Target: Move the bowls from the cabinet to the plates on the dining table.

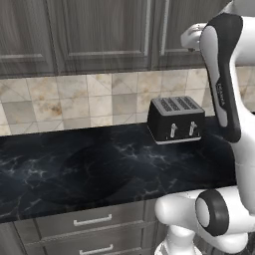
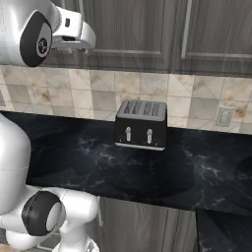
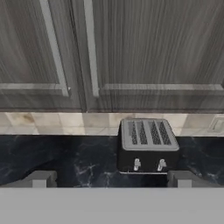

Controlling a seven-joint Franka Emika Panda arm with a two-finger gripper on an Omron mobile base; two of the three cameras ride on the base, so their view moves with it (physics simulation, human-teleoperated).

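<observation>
Left base view: the white arm (image 1: 226, 74) rises at 3 o'clock, its upper link standing nearly upright and bending toward the closed cabinet (image 1: 99, 35) at 12 o'clock. A black toaster (image 1: 177, 119) sits on the black marble counter (image 1: 99, 169), against the tiled wall (image 1: 74, 102), just left of the arm. Grey drawers (image 1: 92, 221) run below the counter edge at 6 o'clock.

Right base view: the arm's elbow fills 10 o'clock, the wrist (image 2: 74, 32) reaching rightward in front of the cabinet doors. The toaster stands at centre, two levers facing the camera. A wall socket (image 2: 225, 116) sits at 3 o'clock on the tiles.

Hand view: the camera looks level at the cabinet, both doors shut, two long silver handles (image 3: 89, 46) standing either side of the seam at 12 o'clock. The toaster lies at 5 o'clock on the counter. The fingers (image 3: 41, 179) rise at 7 and 5 o'clock, spread wide apart and holding nothing; the gripper (image 3: 111, 180) faces the doors. No bowl can be seen with the doors closed.
</observation>
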